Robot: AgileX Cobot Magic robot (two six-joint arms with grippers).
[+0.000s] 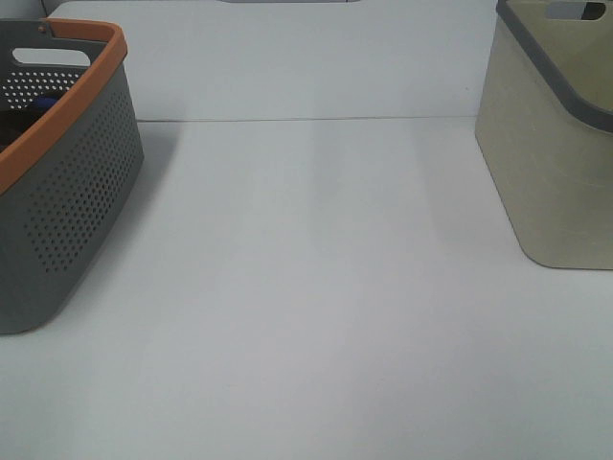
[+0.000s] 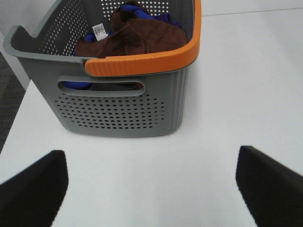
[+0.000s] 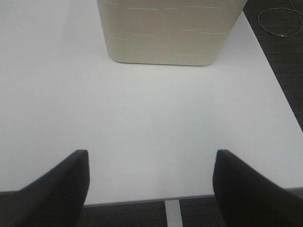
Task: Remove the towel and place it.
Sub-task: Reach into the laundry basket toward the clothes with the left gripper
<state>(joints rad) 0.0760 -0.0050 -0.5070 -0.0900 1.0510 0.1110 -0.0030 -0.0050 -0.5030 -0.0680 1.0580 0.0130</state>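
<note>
The dark brown towel (image 2: 135, 35) lies bunched inside the grey perforated basket with an orange rim (image 2: 142, 64), its white tag (image 2: 100, 31) showing, on top of blue cloth (image 2: 163, 18). In the exterior high view the basket (image 1: 67, 182) stands at the far left; the towel is partly visible there. My left gripper (image 2: 151, 189) is open and empty above the table, short of the basket's handle end. My right gripper (image 3: 151, 189) is open and empty over the table's near edge, facing the beige basket (image 3: 165, 33). Neither gripper shows in the exterior high view.
The beige basket with a grey rim (image 1: 556, 144) stands at the far right. The white table (image 1: 306, 287) spreads between the two baskets. Dark floor and a cable (image 3: 281, 21) lie beyond the table's right edge.
</note>
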